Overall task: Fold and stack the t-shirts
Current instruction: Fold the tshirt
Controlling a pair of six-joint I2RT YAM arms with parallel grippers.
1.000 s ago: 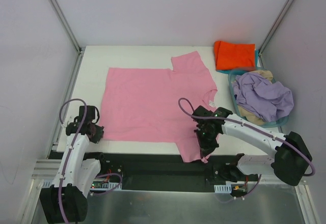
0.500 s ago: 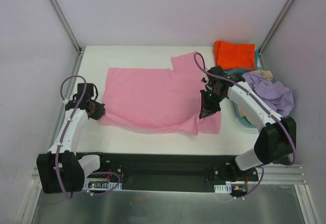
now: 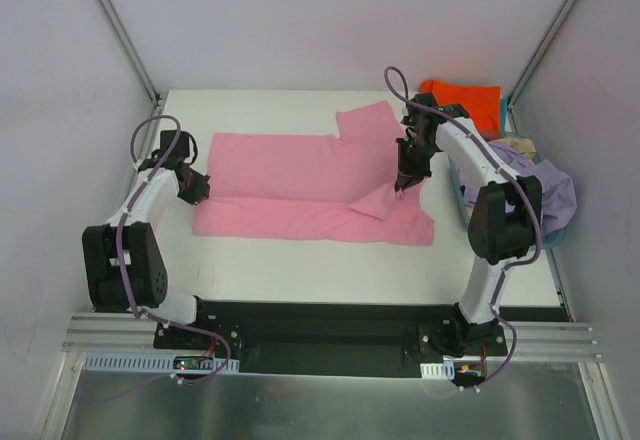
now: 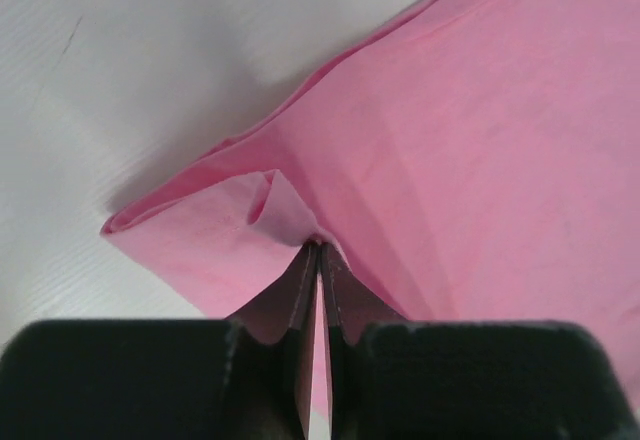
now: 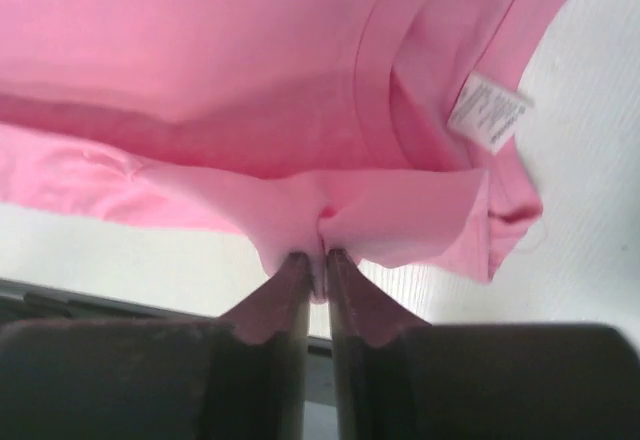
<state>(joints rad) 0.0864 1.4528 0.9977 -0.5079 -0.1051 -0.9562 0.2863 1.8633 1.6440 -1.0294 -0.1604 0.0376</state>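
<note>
Pink t-shirt (image 3: 300, 175): you see it across the middle of the table (image 3: 300, 255), its near part doubled over itself.
Left gripper (image 3: 196, 191): fingers clenched on the shirt's left edge.
Right gripper (image 3: 403, 183): fingers pinching a fold by the collar, near your view of the white label (image 5: 490, 110).
Orange-red t-shirt (image 3: 462, 106): folded, in the far right corner.

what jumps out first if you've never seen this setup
The big pink cloth t-shirt lies mid-table, partly folded. Both grippers pinch it: left gripper at its left end, right gripper at its right. A folded orange-red shirt sits at the far right corner.
</note>
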